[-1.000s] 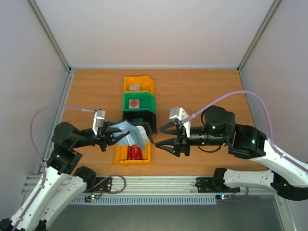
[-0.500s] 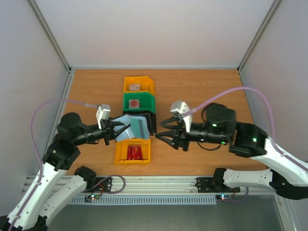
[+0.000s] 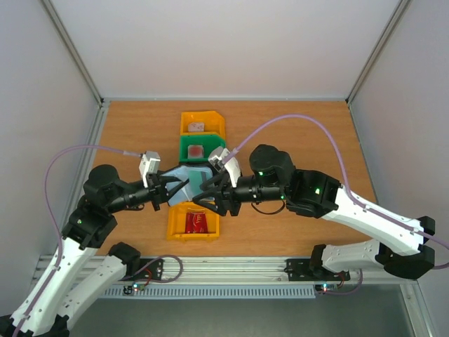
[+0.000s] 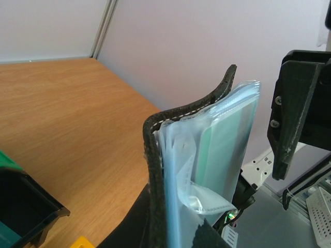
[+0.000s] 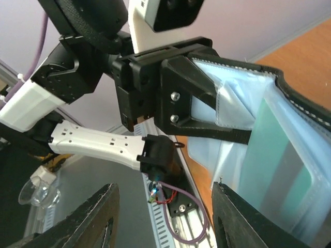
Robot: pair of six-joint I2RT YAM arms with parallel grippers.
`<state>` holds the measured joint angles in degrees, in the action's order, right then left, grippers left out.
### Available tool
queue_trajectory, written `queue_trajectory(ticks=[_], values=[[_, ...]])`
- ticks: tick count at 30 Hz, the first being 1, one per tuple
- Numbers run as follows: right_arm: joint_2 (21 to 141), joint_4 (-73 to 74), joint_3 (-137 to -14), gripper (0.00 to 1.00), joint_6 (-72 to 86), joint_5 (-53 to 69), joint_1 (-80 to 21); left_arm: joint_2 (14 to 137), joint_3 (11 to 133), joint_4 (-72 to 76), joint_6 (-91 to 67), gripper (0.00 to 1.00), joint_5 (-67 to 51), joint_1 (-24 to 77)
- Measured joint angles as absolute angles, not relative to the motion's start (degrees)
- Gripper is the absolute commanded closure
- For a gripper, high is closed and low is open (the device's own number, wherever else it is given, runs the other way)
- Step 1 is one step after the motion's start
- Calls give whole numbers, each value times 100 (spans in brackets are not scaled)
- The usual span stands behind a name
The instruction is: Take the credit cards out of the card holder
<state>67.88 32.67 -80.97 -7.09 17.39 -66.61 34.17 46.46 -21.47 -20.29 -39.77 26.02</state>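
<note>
Left claw point(image 3: 174, 188) is clamped right down on the card holder point(image 3: 188, 175), pinching it by the black cover and one clear sleeve, and the holder hangs in the air above the desk point(image 3: 302, 133), just in front of the green bin point(image 3: 186, 151) and over the far edge of the near yellow bin point(image 3: 174, 225). From the left wrist the holder stands on edge, its stitched cover curving over a fan of shiny clear sleeves, and there's a teal card point(image 4: 222, 144) tucked inside one of them. Over comes the right claw point(image 3: 206, 194), jaws about half open with nothing between them, pointing at the open side of the holder from the right. From the right wrist the sleeves sit just past one finger; I can't tell whether it touches them. Down below, a red card point(image 3: 198, 222) lies flat in the near yellow bin, well apart from both claws.
</note>
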Motion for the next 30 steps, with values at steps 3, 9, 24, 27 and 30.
queue_trajectory(ticks=[3, 9, 24, 27, 30], values=[[6768, 3304, -8071, 51, -534, 1726, -6659, 3415, 4646, -2161, -2029, 100, -3977, 2602], [6490, 3347, -7996, 51, -290, 1500, -6632, 3409, 4646, -2163, -2032, 100, -3979, 2602], [6451, 3454, -7806, 54, -108, 1304, -6545, 3398, 4646, -2165, -2032, 100, -3983, 2602], [6517, 3454, -7806, 53, -89, 1273, -6477, 3398, 4646, -2165, -2032, 100, -3983, 2602], [6514, 3452, -7804, 52, -82, 1227, -6423, 3395, 4646, -2165, -2032, 100, -3986, 2602]])
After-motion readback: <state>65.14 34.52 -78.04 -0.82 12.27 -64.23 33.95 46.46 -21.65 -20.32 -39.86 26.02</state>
